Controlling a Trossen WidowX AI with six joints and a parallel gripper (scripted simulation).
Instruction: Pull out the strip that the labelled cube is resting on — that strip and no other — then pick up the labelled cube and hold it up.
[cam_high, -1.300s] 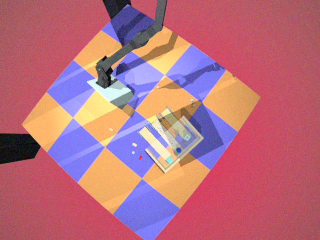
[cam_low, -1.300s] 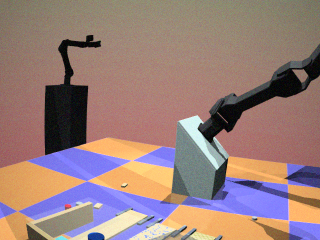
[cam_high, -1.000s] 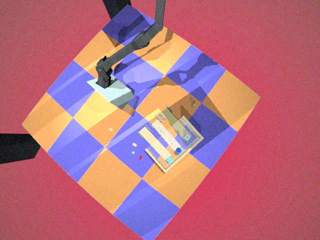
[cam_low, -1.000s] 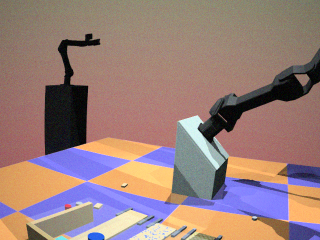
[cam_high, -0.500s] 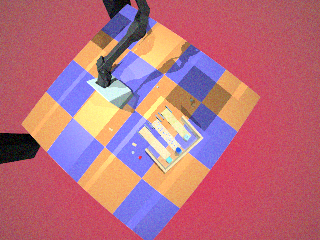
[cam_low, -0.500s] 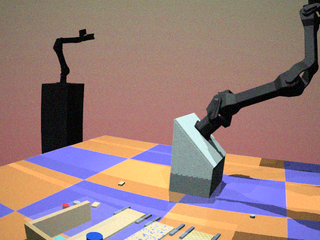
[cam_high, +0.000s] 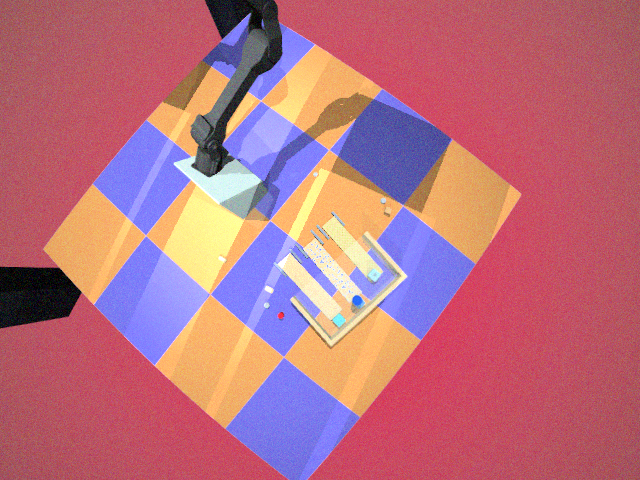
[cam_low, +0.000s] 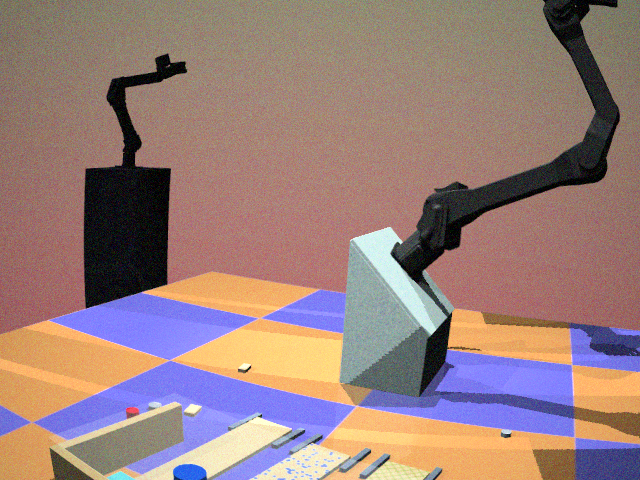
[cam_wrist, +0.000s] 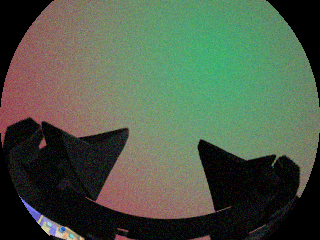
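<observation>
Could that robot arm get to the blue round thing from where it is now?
Probably not without moving first: the arm reaches away from the blue cylinder. Nothing visible covers its top, though.

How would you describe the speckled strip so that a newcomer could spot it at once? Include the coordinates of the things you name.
On the checkered table (cam_high: 186, 330) (cam_low: 206, 294), find the low wooden frame (cam_high: 368, 310) (cam_low: 118, 439), open on one side. Three long strips run into it through that open side. The speckled strip (cam_high: 330, 268) (cam_low: 305, 465) is the middle one, and only it has blue flecks; its neighbours are without them.
</observation>
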